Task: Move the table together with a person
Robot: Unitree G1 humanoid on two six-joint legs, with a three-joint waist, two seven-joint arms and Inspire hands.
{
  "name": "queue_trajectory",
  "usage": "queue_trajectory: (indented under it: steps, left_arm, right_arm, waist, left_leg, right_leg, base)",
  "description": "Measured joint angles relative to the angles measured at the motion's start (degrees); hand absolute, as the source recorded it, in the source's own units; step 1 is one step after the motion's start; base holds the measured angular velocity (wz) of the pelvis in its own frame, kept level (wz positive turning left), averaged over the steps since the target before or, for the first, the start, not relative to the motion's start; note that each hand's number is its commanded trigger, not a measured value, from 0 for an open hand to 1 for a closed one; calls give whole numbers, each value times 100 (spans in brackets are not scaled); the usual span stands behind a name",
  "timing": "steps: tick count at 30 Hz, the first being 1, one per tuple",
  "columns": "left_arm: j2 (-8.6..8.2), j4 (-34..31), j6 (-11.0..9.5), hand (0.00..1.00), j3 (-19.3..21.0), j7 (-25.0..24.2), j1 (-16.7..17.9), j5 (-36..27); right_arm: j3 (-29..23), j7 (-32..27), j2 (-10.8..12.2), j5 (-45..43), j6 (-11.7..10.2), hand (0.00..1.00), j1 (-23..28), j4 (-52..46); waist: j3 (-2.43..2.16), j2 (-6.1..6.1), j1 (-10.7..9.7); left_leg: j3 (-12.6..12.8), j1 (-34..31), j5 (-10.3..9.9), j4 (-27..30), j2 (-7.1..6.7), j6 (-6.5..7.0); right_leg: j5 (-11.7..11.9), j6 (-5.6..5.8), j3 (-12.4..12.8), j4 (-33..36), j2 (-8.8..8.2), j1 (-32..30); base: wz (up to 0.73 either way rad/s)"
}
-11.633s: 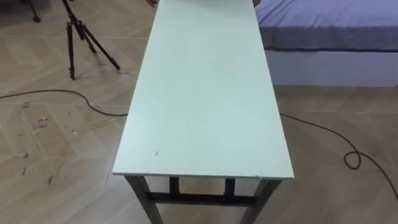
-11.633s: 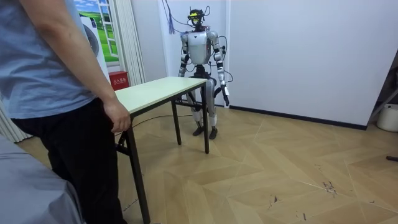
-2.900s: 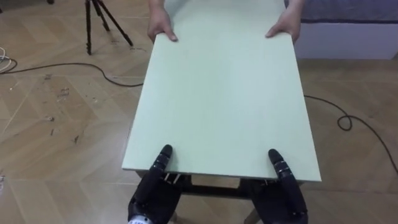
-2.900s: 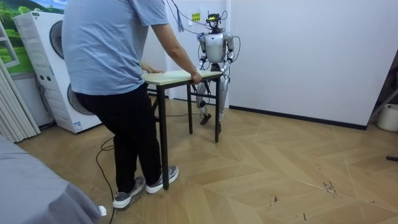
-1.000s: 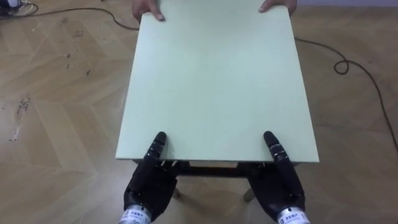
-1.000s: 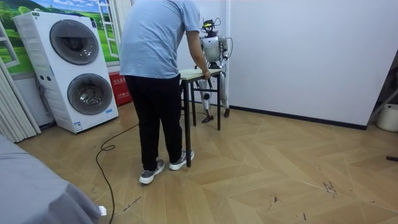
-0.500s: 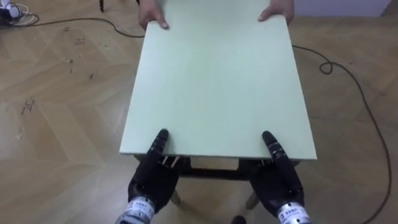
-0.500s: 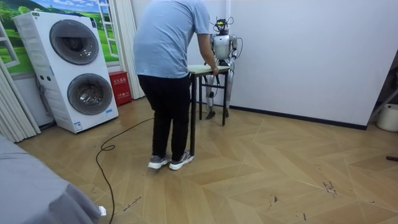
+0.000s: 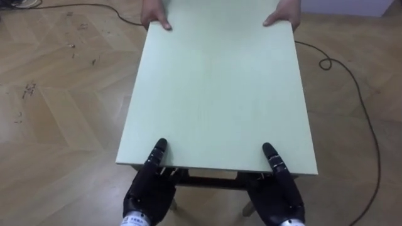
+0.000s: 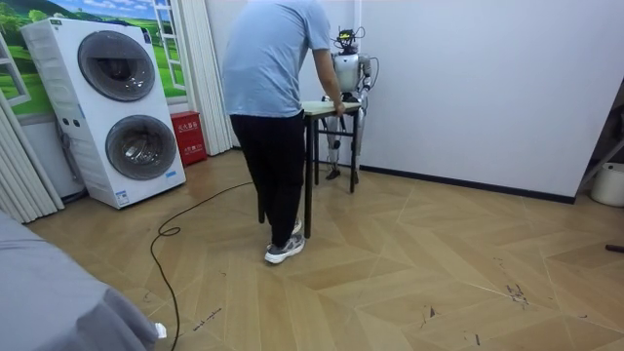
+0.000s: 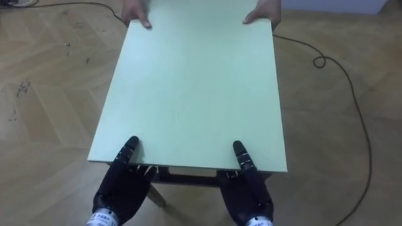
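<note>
A pale green table [image 9: 217, 94] with dark legs stretches away from me. My left hand [image 9: 147, 188] and right hand [image 9: 279, 188] grip its near edge, thumbs lying on top, the rest of each hand under the board. At the far edge a person's hands [image 9: 156, 16] hold the two corners. In the room view the person [image 10: 273, 88] bends over the table [image 10: 327, 105] in mid-step, and I stand at its far end close to the white wall.
A dark cable [image 9: 352, 81] snakes over the wooden floor to the table's right. In the room view stacked washing machines [image 10: 117, 107] stand at the left, the same cable [image 10: 180, 229] lies on the floor, and a grey bed corner [image 10: 49, 302] fills the near left.
The person has stepped on toward the room view's right and the table has moved with them toward the wall. My hands keep their place on the near edge.
</note>
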Motion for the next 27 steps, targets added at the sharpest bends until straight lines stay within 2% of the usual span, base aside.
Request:
queue_trajectory:
  steps: [7, 14, 15, 18, 23, 25, 27]
  left_arm:
    - [47, -33, -91, 100, -39, -114, 167, 38]
    - [48, -30, -85, 100, -52, -259, 245, 140]
    - [49, -19, -60, 100, -56, -259, 248, 140]
    - [80, -13, 49, 100, -25, -248, 250, 105]
    - [27, -14, 90, 100, -125, -226, 249, 5]
    - [26, -15, 90, 100, -171, -226, 257, -15]
    - [13, -17, 86, 100, -178, -226, 257, -26]
  right_arm:
    - [162, 64, 0, 37, -169, 100, 145, 2]
    - [149, 265, -41, 61, -179, 100, 278, 50]
    - [149, 266, -67, 62, -173, 100, 280, 68]
    - [149, 256, -122, 11, -150, 100, 278, 36]
    - [77, 188, -308, -66, -179, 100, 249, -122]
    - [62, 189, -360, -68, -179, 100, 219, -126]
    - [54, 186, -364, -86, -179, 100, 160, -126]
  waist:
    - [-3, -19, -7]
    - [8, 27, -33]
    - [26, 59, -71]
    - [35, 116, -124]
    - [51, 199, -138]
    - [50, 245, -101]
    - [50, 253, -4]
  left_leg:
    - [-207, -89, 171, -33, 42, -119]
    - [-621, -376, 199, 206, 54, -162]
    - [-738, -407, 199, 234, 42, -163]
    - [-888, -482, 233, 254, 2, -153]
    - [-1045, -576, 320, 227, -83, -108]
    - [-1062, -573, 321, 224, -118, -104]
    - [-1057, -580, 329, 217, -169, -90]
  right_leg:
    - [72, -145, -186, -116, 117, 41]
    - [-26, -216, -611, -89, 127, 70]
    - [-47, -207, -744, -105, 118, 141]
    - [-126, -152, -928, -85, 70, 143]
    - [-120, -156, -1085, -37, -1, 124]
    - [-133, -167, -1108, 61, -50, 115]
    - [-243, -158, -1116, 291, -163, 8]
  base:
    - [11]
    - [32]
    - [44]
    - [37]
    - [22]
    - [14]
    - [9]
